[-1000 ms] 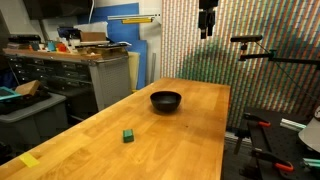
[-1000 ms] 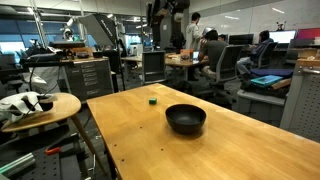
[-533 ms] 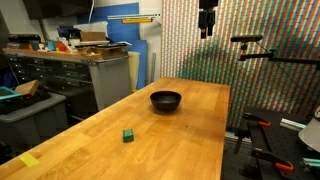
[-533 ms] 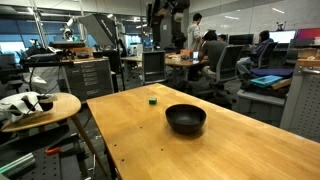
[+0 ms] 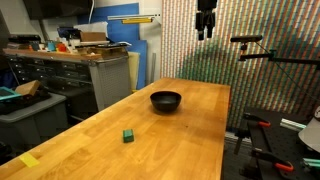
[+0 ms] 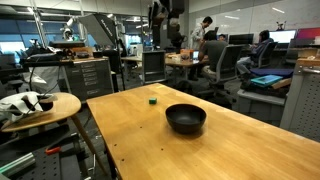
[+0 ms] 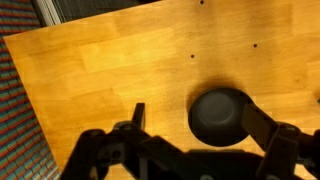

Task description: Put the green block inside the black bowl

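The green block (image 5: pixel 128 135) is a tiny cube on the wooden table, also seen far back in an exterior view (image 6: pixel 152 100). The black bowl (image 5: pixel 166 100) sits on the table in both exterior views (image 6: pixel 185 118) and shows from above in the wrist view (image 7: pixel 220 115). My gripper (image 5: pixel 205 30) hangs high above the table's far end, well above the bowl, also visible at the top of an exterior view (image 6: pixel 165 15). In the wrist view my gripper (image 7: pixel 195 120) is open and empty, with the bowl between its fingers far below. The block is just visible at the right edge of the wrist view.
The wooden table (image 5: pixel 170 140) has edges on all sides. A flat yellow piece (image 5: pixel 28 160) lies near one corner. Cabinets (image 5: pixel 85 70) and a tripod arm (image 5: pixel 255 50) stand beside it. A round stool with white objects (image 6: pixel 35 105) stands near the table, and people sit at desks behind.
My gripper has shifted slightly, high above the table. The block and bowl have not moved.
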Controlling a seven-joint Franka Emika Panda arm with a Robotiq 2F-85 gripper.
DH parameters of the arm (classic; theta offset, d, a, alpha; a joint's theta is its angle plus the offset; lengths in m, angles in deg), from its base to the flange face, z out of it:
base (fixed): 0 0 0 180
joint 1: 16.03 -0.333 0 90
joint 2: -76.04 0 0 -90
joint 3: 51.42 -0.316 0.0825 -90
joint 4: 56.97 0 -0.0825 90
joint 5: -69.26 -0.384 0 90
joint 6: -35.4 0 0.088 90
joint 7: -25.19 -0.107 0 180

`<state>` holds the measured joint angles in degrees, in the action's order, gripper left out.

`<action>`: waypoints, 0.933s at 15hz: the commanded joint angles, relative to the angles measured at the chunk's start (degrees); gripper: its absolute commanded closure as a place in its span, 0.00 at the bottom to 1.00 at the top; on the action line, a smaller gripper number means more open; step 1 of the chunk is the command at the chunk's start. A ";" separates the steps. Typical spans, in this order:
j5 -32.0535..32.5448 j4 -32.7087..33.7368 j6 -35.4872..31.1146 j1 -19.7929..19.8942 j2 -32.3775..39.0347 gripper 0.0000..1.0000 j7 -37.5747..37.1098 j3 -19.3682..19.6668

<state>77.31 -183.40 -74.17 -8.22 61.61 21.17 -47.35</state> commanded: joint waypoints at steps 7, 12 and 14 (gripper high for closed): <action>-2.87 3.52 -10.66 -3.06 10.60 0.00 -31.33 -5.48; -0.38 6.61 -14.55 -6.88 18.50 0.00 -46.69 -7.11; -0.59 8.26 -14.90 -8.65 21.57 0.00 -50.69 -6.91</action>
<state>75.79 -179.39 -88.82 -14.80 78.38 -23.07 -54.49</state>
